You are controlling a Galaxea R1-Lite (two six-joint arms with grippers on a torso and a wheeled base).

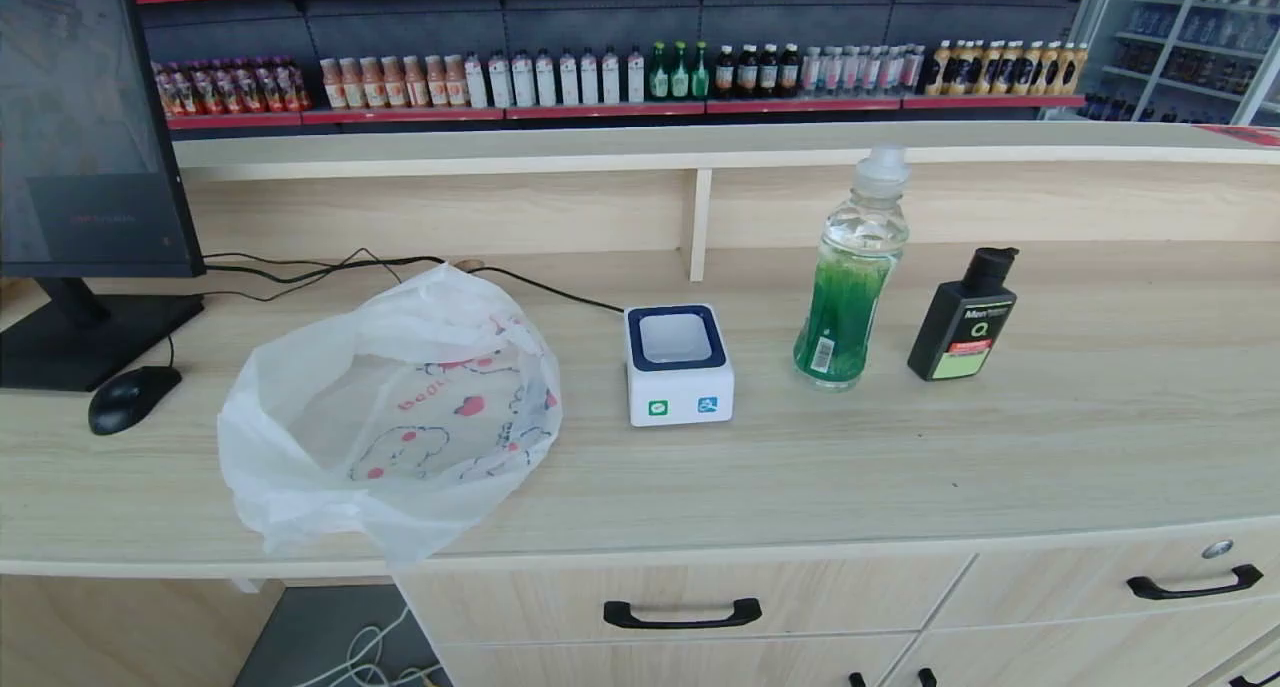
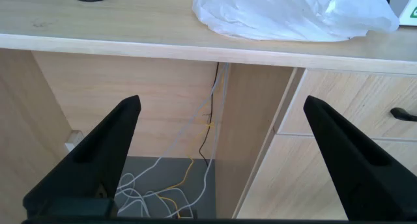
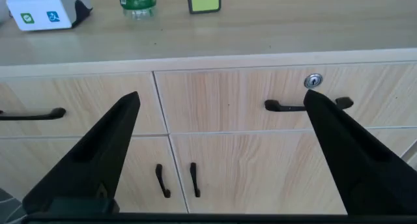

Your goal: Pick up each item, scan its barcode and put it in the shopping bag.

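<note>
**Both grippers wide open below the counter edge, items untouched on top**

The wooden counter (image 1: pixel 1000 447) has broad bare room at its right end and along the front strip before the two bottles. A raised back ledge (image 1: pixel 700 147) closes off the far side. The front edge drops to drawers with black handles (image 1: pixel 682 615).

The barcode scanner (image 1: pixel 678 365), a white box with a blue-framed window facing up, sits mid-counter. At its 9 o'clock lies the shopping bag (image 1: pixel 400 417), thin white plastic with its mouth gaping upward. Through the film only its own red and blue cartoon print shows. One fold lies close to the front edge. A mouse (image 1: pixel 133 397) lies at the bag's 9 o'clock, a monitor (image 1: pixel 90 117) at its 11 o'clock, and black cables (image 1: pixel 320 267) run behind it toward the scanner.

At the scanner's 3 o'clock stands the green bottle (image 1: pixel 850 287), upright, clear plastic with a white cap and green contents in its lower part. Just beside it, at its 3 o'clock and apart from it, stands the black pump bottle (image 1: pixel 965 322), also upright.

The left gripper (image 2: pixel 221 101) hangs lower than the countertop, facing the open recess under the bag. Its fingers are spread wide around nothing. The right gripper (image 3: pixel 221 97) faces the drawer fronts below the bottles, fingers equally wide and holding nothing, well apart from both items.
</note>
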